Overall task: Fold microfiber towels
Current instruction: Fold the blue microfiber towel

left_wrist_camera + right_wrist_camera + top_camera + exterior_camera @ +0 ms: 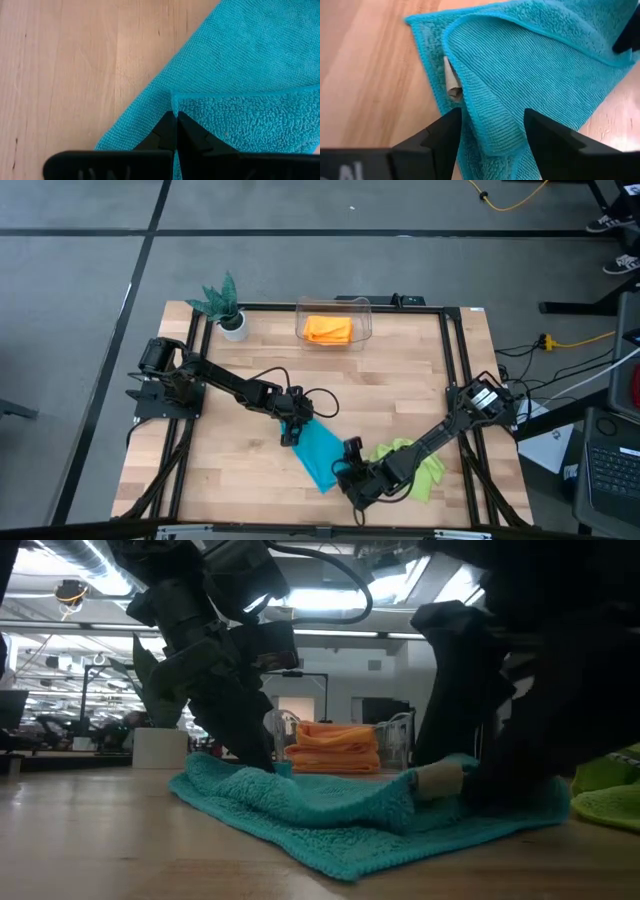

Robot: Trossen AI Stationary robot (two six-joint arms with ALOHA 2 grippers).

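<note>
The left end effector [291, 427] has its two fingers pressed tight together, pinching a folded-over corner of the teal towel [322, 453], which lies on the wood bench [250, 480]. The right end effector [350, 477] is at the other end of the same towel with its fingers spread apart and a raised fold of the cloth between them, and a small white tag [452, 80] pokes out just ahead of them. The lime green towel [425, 472] lies just beside the right end effector, and the orange towels [328, 329] sit folded in a clear box [360, 308] well away from both, near a little plant [224, 305].
</note>
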